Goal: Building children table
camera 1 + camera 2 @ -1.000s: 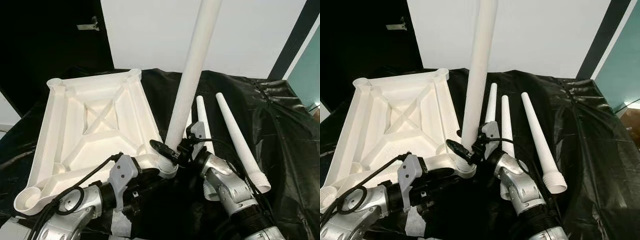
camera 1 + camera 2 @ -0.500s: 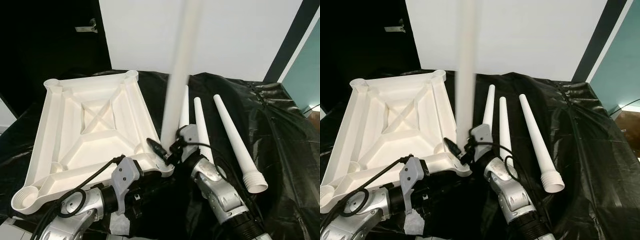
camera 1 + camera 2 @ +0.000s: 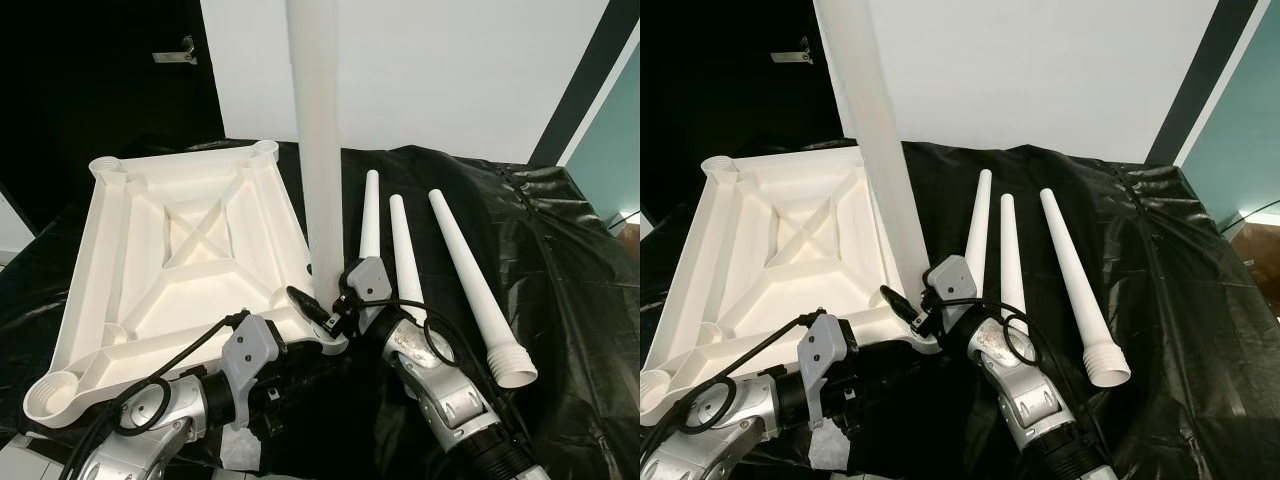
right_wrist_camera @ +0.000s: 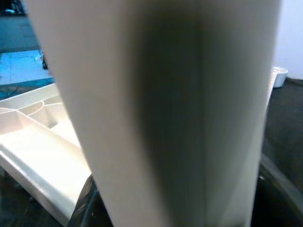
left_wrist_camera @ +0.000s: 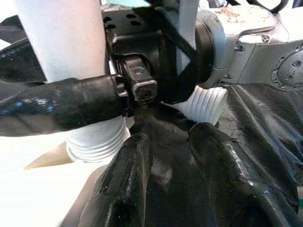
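Tabletop (image 3: 180,250) corner socket takes the upright leg (image 3: 318,150) clamped in the right gripper (image 3: 330,305)'s fingers, so any tilt risks cross-threading; left gripper (image 5: 175,184)'s fingers sit apart.

White tabletop (image 3: 170,260). White legs (image 3: 470,280), ridged at wide ends. Black glossy sheet (image 3: 570,270). Silver arms, black end effector fingers (image 5: 123,189). White wall (image 3: 450,70), teal panel (image 3: 625,150).
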Tool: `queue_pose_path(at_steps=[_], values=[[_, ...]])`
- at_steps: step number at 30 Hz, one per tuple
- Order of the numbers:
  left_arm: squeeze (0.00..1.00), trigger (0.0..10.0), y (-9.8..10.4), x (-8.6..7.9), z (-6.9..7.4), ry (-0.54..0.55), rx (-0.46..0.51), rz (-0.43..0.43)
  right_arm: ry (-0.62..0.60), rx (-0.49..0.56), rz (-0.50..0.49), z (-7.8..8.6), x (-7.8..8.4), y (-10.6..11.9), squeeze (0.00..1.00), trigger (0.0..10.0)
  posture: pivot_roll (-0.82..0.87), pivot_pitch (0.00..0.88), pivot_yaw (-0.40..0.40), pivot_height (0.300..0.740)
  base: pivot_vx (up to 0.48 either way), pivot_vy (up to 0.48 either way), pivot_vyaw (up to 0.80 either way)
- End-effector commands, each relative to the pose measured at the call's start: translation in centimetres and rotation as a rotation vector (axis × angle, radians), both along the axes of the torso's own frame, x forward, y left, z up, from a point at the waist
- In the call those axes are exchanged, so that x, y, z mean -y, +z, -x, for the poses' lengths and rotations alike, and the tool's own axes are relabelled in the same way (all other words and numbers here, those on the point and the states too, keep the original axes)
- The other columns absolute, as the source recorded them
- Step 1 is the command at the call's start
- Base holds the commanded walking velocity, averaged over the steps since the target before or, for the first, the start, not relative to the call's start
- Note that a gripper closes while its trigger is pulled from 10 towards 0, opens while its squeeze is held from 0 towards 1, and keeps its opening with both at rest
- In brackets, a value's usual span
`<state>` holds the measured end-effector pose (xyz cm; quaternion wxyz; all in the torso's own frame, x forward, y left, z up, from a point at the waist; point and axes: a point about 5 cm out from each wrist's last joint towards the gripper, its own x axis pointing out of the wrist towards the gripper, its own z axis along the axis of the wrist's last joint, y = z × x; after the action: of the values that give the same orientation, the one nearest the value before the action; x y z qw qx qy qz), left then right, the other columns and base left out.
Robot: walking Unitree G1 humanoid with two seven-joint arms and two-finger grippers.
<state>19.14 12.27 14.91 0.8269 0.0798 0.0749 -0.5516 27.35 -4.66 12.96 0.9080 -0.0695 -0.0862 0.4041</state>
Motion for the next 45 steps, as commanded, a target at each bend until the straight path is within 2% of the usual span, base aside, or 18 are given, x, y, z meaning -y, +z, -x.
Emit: queue_pose_path(at_steps=[1,7,19,23,27,32,34,41,43,45], values=[[0.00,10.0,0.2,-0.3,-0.2,0.070,0.029,-0.018,-0.012,-0.102,0.051,0.3,1.1,-2.7,0.00,10.0,0.13,0.000,-0.046,0.740,0.000,0.000,0.00],[0.00,10.0,0.3,-0.5,-0.2,0.071,0.029,-0.021,-0.023,-0.092,0.052,0.1,2.3,-3.5,0.00,10.0,0.13,0.000,-0.034,0.740,0.000,0.000,0.00],[0.00,10.0,0.5,-0.7,-0.2,0.067,0.031,-0.026,0.079,-0.079,0.051,0.5,2.2,-3.3,0.00,10.0,0.13,0.000,-0.027,0.740,0.000,0.000,0.00],[0.00,10.0,0.5,-0.7,-0.2,0.067,0.032,-0.028,0.091,-0.131,0.024,0.2,2.5,-3.5,0.00,10.0,0.14,0.000,-0.031,0.740,0.000,0.000,0.00],[0.00,10.0,0.5,-0.6,-0.2,0.068,0.034,-0.027,0.088,-0.238,-0.043,-0.4,2.7,-3.6,0.00,10.0,0.14,0.000,-0.037,0.740,0.000,0.000,0.00],[0.00,10.0,0.5,-0.6,-0.2,0.069,0.035,-0.026,0.087,-0.261,-0.060,-0.6,2.8,-3.5,0.00,10.0,0.14,0.000,-0.038,0.740,0.000,0.000,0.00],[0.00,10.0,0.5,-0.5,-0.1,0.073,0.035,-0.024,0.072,-0.296,-0.114,-0.8,2.8,-3.3,0.00,10.0,0.14,0.000,-0.042,0.740,0.000,0.000,0.00],[0.00,10.0,0.4,-0.5,-0.1,0.077,0.037,-0.023,0.071,-0.290,-0.114,-0.8,2.7,-3.3,0.00,10.0,0.14,0.000,-0.047,0.740,0.000,0.000,0.00],[0.00,10.0,0.5,-0.5,-0.3,0.084,0.043,-0.019,0.094,-0.223,-0.082,-0.3,2.4,-3.0,0.00,10.0,0.14,0.000,-0.051,0.740,0.000,0.000,0.00],[0.00,10.0,0.5,-0.4,-0.4,0.088,0.047,-0.016,0.110,-0.199,-0.085,-0.1,2.2,-2.6,0.00,10.0,0.14,0.000,-0.053,0.740,0.000,0.000,0.00]])
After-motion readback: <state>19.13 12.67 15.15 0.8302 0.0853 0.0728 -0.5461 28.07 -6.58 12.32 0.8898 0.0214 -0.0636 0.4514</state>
